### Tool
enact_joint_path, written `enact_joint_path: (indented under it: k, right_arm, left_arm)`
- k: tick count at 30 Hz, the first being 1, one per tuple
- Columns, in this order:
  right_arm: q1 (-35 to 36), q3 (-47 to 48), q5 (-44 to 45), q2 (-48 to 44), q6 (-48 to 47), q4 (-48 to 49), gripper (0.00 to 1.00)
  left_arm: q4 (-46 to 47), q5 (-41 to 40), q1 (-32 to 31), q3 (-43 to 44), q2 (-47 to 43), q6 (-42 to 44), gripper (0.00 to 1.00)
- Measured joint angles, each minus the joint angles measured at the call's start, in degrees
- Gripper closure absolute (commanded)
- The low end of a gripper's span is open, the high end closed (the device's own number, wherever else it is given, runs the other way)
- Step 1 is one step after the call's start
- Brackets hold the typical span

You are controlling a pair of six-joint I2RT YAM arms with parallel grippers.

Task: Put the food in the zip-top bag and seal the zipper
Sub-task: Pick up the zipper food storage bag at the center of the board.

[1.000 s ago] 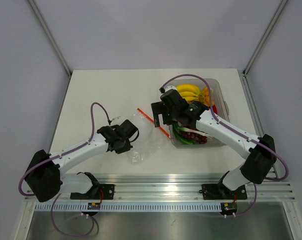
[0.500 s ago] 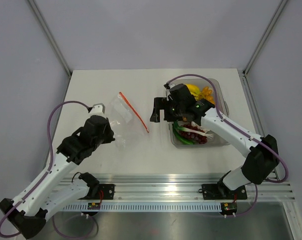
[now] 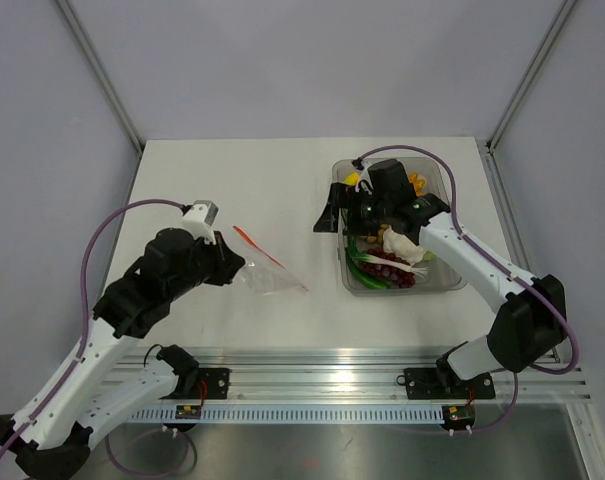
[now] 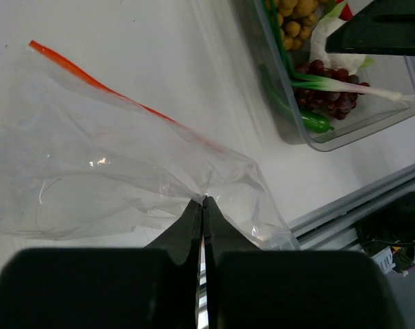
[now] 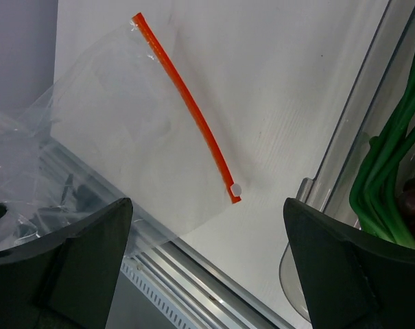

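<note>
Right, starting at the left: my left gripper [image 4: 202, 202] has its jaws pressed fully together on a pinch of the zip-top bag [image 4: 90, 157], gathering the clear film into creases at the fingertips. From the top view, that gripper [image 3: 234, 268] sits over the left-centre of the table [image 3: 232, 150], and the bag [image 3: 267, 278] fans out to its right. The zipper [image 3: 270, 258] runs diagonally along the bag's far edge, from upper left down to lower right. I can't quite tell whether the bag's far side rests on the table or hangs just off it, as the film is too clear to judge.

Next along is my right gripper [image 3: 337, 200], with its jaws spread wide and nothing between them. It sits near the left wall of the clear tub [image 3: 457, 250]. Its wrist camera looks down past both fingers at the zipper [image 5: 190, 103] and the bag [image 5: 125, 130] — the tub's wall [image 5: 344, 137] is just at the right edge.

All the food I can see is in the tub:
- white bulb [image 3: 397, 243]
- dark red grapes [image 4: 327, 99]
- green vegetables [image 3: 367, 272]
- brown ball cluster [image 4: 296, 10]
- orange pieces [image 3: 417, 182]
</note>
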Motion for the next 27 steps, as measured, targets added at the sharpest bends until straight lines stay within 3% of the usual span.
enact_joint_path:
  k: [14, 27]
  right_arm:
    - [-0.9, -0.1, -11.3, 5.0, 2.9, 5.0, 0.01]
    - [-1.6, -8.7, -28.5, 8.7, 21.5, 32.4, 0.01]
  left_arm:
    - [5.3, 9.1, 0.1, 12.3, 0.7, 3.4, 1.00]
    - [7.8, 14.5, 0.2, 16.2, -0.8, 6.4, 1.00]
